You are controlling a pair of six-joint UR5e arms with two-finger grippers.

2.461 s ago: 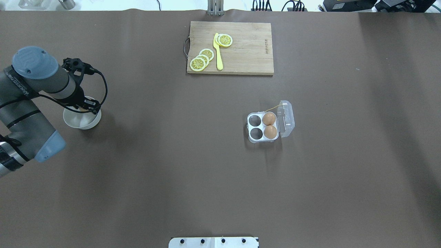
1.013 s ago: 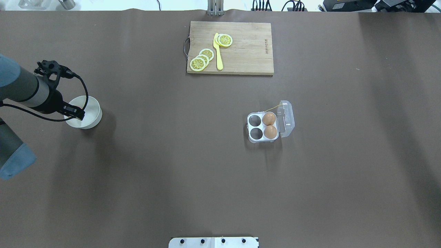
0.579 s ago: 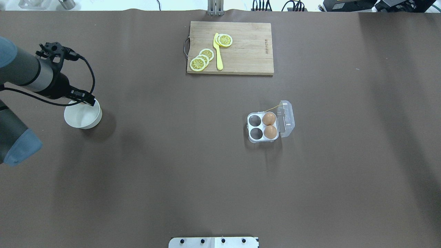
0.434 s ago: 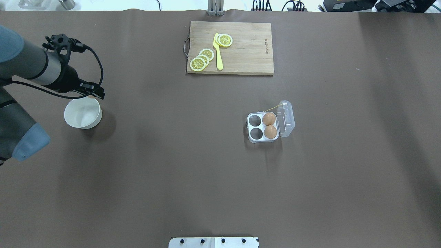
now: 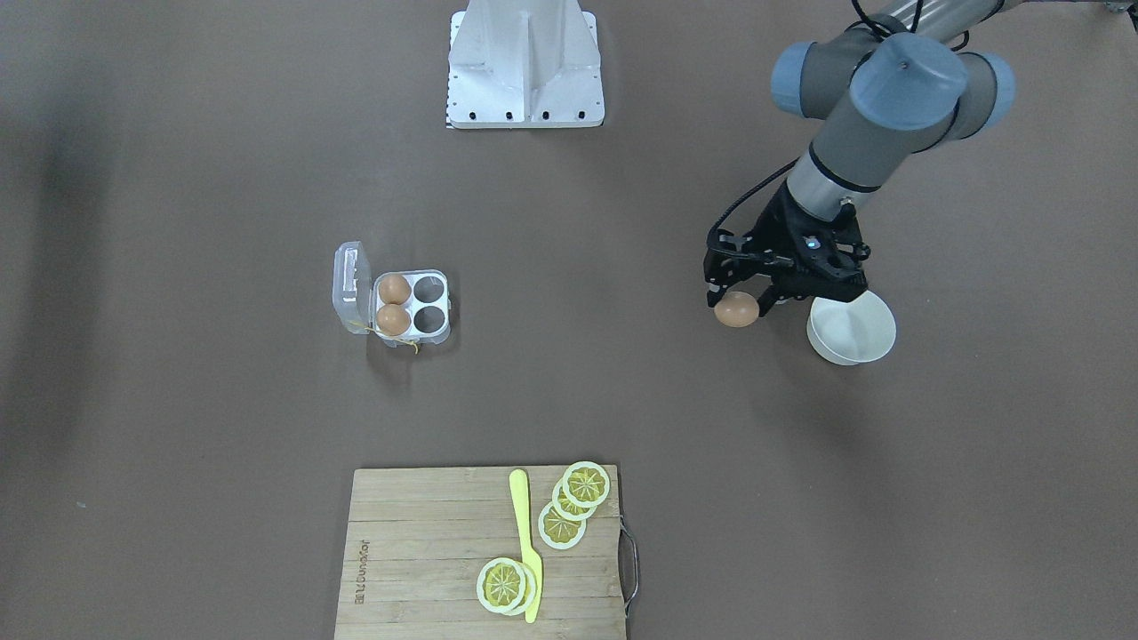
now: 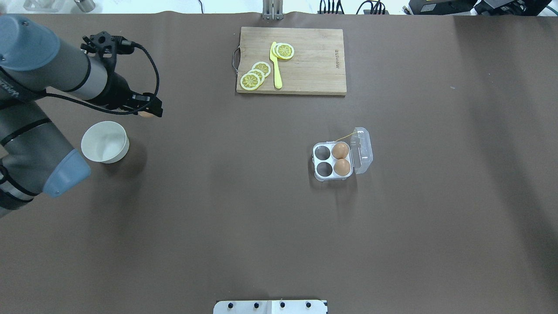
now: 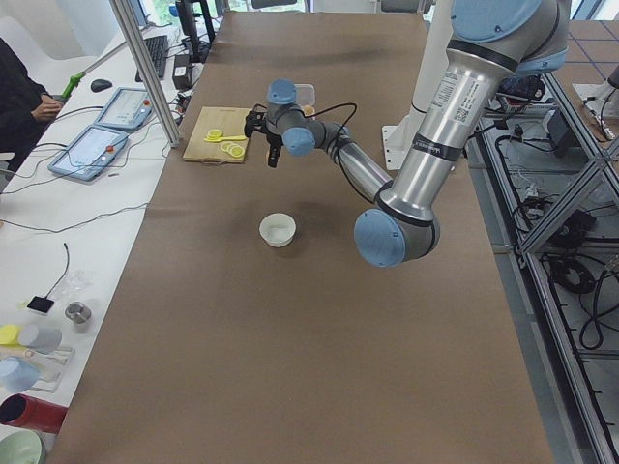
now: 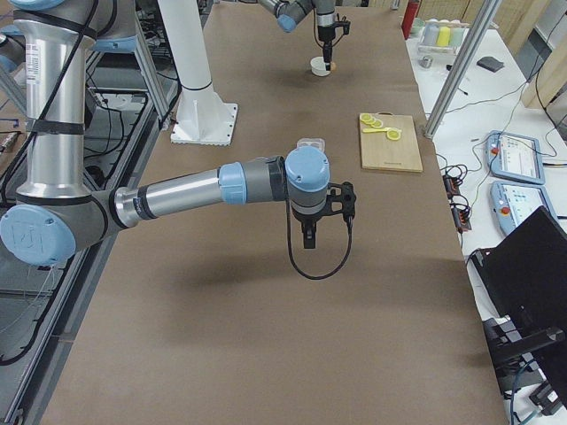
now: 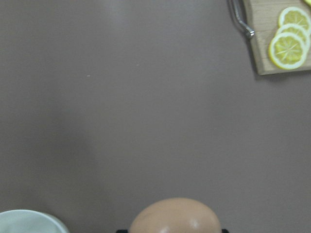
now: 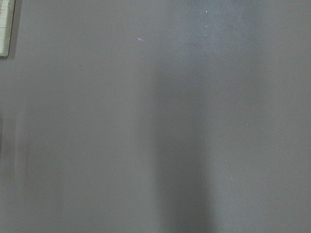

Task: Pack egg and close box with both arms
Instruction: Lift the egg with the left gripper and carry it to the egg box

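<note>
egg (image 5: 736, 311), smooth oval, pinched by left gripper (image 5: 740, 302) beside round white bowl (image 5: 877, 343), clear box (image 5: 442, 332) well apart, right gripper (image 8: 307, 241) can't tell

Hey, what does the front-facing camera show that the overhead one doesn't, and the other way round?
Front-facing only: the egg plainly gripped in the left claw, and the white stand's column. Overhead only: cables beyond the table's far edge; there the claw nearly hides the egg. Both: the open box with two other eggs, the white bowl, the cutting board.
</note>
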